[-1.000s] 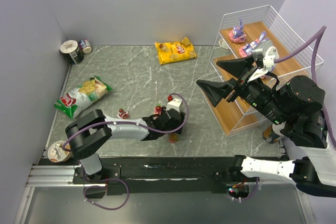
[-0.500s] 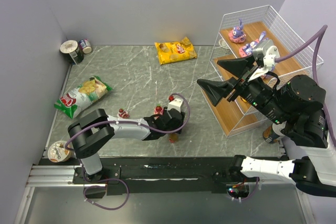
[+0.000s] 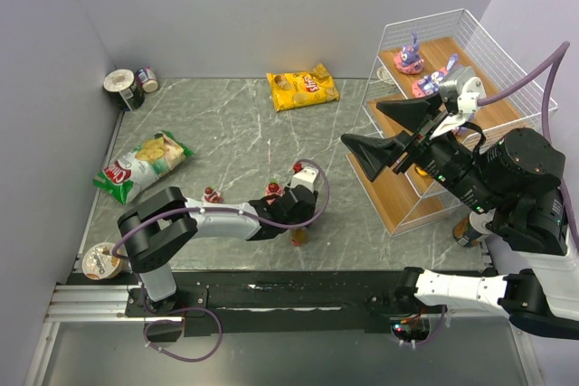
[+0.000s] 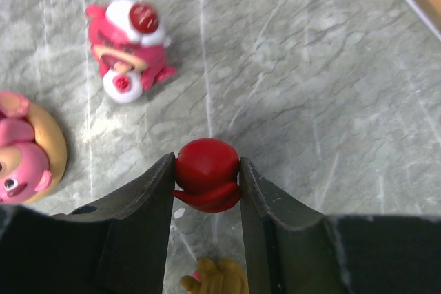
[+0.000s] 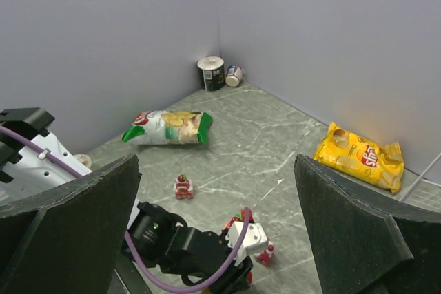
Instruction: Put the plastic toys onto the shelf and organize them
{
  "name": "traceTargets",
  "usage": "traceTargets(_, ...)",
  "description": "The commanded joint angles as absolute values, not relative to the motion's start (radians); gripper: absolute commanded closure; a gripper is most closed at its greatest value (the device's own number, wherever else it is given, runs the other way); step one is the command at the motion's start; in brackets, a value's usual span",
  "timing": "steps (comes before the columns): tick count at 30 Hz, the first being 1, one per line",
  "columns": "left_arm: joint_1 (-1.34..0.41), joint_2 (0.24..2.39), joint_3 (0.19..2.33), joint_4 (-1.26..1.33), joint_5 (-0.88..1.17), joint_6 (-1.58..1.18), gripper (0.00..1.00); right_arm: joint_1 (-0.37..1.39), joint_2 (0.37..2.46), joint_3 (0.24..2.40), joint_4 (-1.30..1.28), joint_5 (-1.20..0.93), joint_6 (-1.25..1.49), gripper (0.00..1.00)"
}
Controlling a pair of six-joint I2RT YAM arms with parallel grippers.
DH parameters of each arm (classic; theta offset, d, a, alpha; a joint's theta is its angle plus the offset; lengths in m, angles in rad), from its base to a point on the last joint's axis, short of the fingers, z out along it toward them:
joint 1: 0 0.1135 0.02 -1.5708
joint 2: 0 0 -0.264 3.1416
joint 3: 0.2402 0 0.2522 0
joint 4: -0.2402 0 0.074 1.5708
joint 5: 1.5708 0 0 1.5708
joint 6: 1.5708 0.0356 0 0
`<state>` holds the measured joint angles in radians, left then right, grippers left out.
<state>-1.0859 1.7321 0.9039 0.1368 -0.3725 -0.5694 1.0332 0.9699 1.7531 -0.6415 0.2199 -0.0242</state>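
The left gripper is clamped on a round red plastic toy. In the left wrist view both dark fingers press against its sides, low over the grey-green marbled tabletop. The toy may be resting on that surface, but this angle does not settle it. A pink-and-red cake-shaped figurine lies ahead and to the left, apart from the fingers. A pink figure on an orange ring sits at the left edge, and a yellow-olive piece shows below the held toy.

In the top view the gripper body hides the held toy. That view does show the white wire shelf with slanted light-wood boards at the table's far right, well apart from the left gripper. Two purple bunny figurines stand on its top board. The right gripper hangs in front of the shelf, jaws spread wide and holding nothing. The right wrist view takes in the yellow snack bag and the green snack bag together with a small red figurine.
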Motion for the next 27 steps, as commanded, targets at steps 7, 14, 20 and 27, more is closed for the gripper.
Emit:
traceTargets(7,-1.077,1.654,1.171,-0.012,-0.216,-0.382,0.99,1.029,0.963,1.818,-0.627,0.238,-0.043,0.00)
traceTargets(14,-1.054,1.651,1.406,-0.162,-0.092,-0.282,0.99,1.029,0.951,1.830,-0.615,0.239,-0.054,0.00)
traceTargets(20,-1.046,1.723,1.666,-0.279,0.029,-0.177,0.99,1.031,0.934,1.829,-0.595,0.244,-0.060,0.00)
traceTargets(27,-1.042,1.885,1.975,-0.425,0.132,-0.071,0.96,1.031,0.919,1.825,-0.580,0.244,-0.060,0.00)
